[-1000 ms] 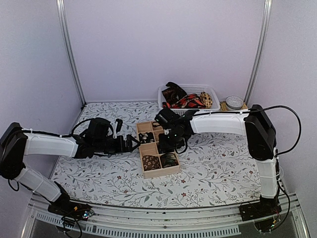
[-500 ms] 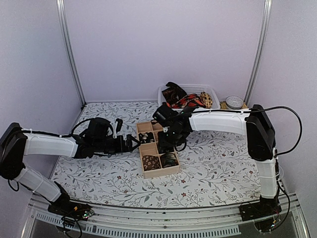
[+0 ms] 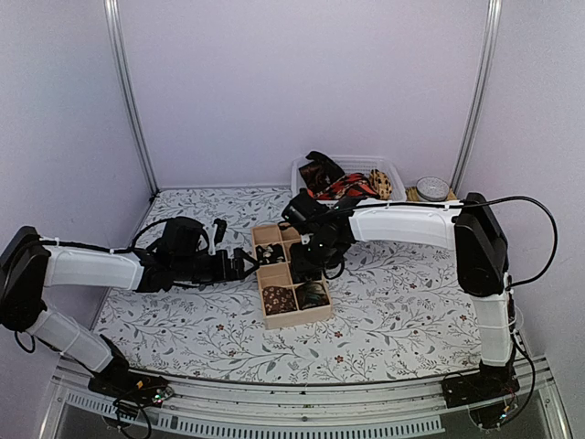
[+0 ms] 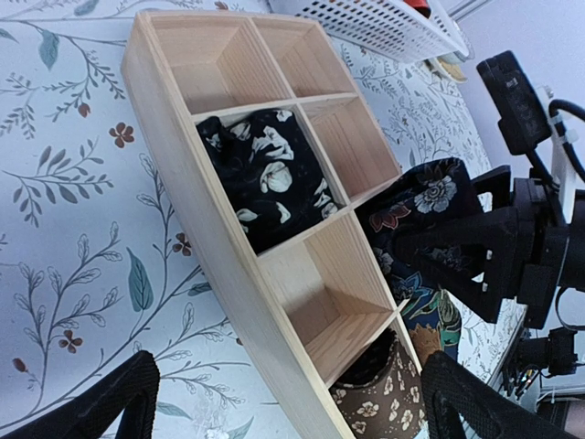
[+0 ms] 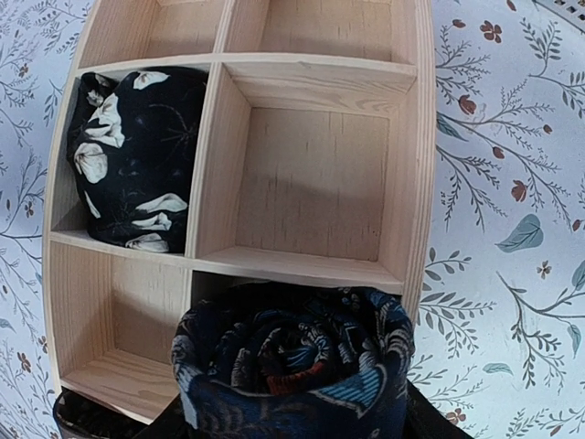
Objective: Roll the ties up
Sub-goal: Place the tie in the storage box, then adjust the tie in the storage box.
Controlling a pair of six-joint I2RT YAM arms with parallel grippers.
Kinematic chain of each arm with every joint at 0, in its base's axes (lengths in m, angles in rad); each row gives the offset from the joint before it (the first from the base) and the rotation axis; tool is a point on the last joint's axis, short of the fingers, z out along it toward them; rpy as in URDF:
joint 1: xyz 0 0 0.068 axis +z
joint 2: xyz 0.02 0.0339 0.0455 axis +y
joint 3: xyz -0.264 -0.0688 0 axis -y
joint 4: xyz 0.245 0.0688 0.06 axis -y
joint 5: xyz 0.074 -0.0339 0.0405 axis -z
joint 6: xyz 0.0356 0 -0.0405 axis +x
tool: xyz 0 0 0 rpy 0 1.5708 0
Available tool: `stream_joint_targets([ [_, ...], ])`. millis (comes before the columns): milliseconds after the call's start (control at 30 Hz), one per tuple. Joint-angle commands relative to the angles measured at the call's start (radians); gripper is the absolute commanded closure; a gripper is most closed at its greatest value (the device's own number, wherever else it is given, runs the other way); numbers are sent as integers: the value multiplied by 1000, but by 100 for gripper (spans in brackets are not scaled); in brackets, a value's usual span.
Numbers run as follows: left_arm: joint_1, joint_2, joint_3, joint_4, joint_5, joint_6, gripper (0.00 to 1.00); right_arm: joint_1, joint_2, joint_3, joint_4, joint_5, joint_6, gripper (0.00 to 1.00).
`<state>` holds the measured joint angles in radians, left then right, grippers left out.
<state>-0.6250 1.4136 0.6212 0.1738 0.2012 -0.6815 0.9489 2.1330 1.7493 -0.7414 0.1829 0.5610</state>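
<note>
Right end effector (image 5: 292,425) flanked a dark-blue floral rolled tie (image 5: 292,361), hidden overhead, at the wooden compartment tray's (image 4: 174,183) edge, grip unclear; left end effector (image 4: 292,402) gaped open alongside.

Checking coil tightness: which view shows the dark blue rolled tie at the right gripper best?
Right wrist: the dark blue rolled tie shows its coil end-on, close up. Left wrist shows only its side; top external, almost nothing.
</note>
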Motion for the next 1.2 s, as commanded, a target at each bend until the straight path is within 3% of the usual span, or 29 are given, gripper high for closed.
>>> stream_joint_targets([
  [0,9,-15,-12,9,6,8,0,4,41,37,-21,7,-6,43],
  [700,8,-25,-9,0,3,9,0,5,-44,95,-71,36,-23,23],
  [967,8,-30,-5,-7,1,8,0,5,-122,110,-102,96,-49,31],
  [1167,8,-34,4,-19,-2,11,0,0,-116,76,-92,58,-48,41],
])
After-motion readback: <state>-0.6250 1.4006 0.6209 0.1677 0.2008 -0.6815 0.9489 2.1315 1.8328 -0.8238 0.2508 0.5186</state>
